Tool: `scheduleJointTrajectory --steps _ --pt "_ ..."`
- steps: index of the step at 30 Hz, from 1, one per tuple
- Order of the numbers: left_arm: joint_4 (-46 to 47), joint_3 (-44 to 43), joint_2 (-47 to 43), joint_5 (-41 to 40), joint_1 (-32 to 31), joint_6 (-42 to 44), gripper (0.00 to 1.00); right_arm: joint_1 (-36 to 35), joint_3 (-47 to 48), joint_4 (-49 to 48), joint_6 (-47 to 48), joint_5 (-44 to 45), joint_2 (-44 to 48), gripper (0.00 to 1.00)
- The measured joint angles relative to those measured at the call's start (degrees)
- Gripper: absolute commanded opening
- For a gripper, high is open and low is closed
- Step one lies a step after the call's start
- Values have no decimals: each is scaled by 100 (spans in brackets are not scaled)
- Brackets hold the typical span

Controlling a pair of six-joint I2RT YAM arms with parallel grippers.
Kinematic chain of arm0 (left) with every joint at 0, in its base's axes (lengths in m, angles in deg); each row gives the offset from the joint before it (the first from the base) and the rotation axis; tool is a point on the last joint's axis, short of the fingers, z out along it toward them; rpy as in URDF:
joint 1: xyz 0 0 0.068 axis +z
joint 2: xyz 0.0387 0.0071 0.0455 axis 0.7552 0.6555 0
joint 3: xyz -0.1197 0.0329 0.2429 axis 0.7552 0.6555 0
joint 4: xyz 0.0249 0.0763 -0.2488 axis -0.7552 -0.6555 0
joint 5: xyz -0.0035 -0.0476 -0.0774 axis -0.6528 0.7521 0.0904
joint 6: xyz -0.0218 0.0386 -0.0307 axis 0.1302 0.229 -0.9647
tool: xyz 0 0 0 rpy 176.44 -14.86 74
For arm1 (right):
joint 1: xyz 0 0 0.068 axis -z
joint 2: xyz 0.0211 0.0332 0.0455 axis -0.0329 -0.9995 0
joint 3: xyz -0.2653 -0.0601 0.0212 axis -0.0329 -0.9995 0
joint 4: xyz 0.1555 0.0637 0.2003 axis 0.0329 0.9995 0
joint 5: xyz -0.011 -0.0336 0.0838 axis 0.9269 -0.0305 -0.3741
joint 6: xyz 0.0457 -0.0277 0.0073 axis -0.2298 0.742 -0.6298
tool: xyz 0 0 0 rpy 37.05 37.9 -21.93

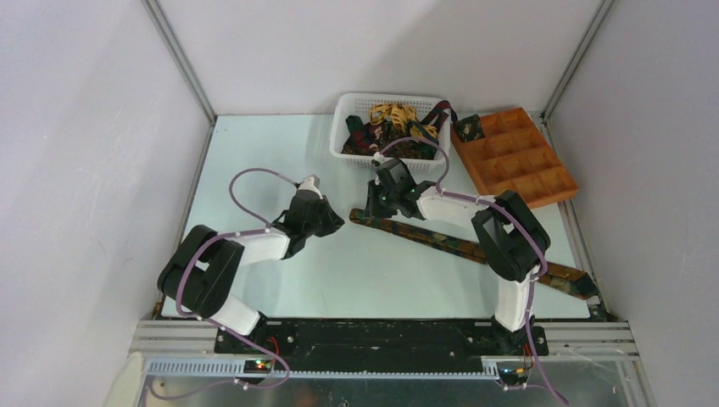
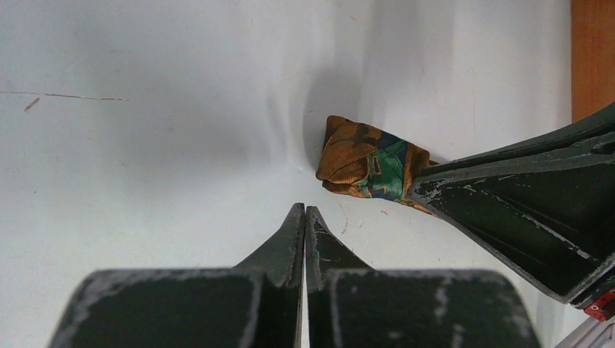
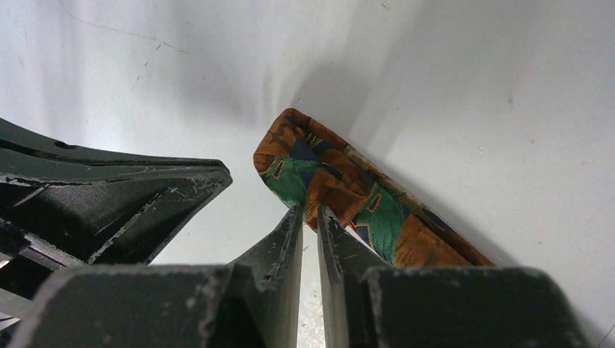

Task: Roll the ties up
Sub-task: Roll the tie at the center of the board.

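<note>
The patterned tie (image 1: 432,239) lay flat on the table (image 1: 280,170), its long axis running diagonally from a folded end (image 2: 366,167) near the middle out toward the right near corner. The right gripper (image 3: 310,210) stood at that fold, jaws a sliver apart; whether they nipped fabric could not be told. The left gripper (image 2: 304,210), pressed together and empty, pointed at the fold from just beside it. Behind, the white basket (image 1: 343,140) held tangled ties (image 1: 392,119). The compartment tray (image 1: 517,161) held one rolled coil (image 1: 469,128) in the corner compartment nearest the basket.
</note>
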Motion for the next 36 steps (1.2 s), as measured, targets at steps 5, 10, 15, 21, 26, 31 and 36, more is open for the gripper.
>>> scheduleJointTrajectory --steps 5,10,15,21,26,31,36 --pt "55 0 22 39 -39 -2 0 0 -2 2 4 -15 31 17" --pt "118 0 63 120 -125 -9 0 0 -4 2 13 -20 101 17" --pt "149 0 199 175 -219 -55 0 11 -4 0 20 -17 138 17" --pt "256 0 363 197 -280 -105 0 28 -7 0 24 -13 138 17" --pt "348 -2 485 197 -291 -131 0 33 -7 0 24 -13 138 17" --pt "398 -87 636 190 -295 -210 0 33 -7 2 35 -13 138 17" --pt "393 -293 758 181 -295 -249 0 33 -7 2 59 -11 138 17"
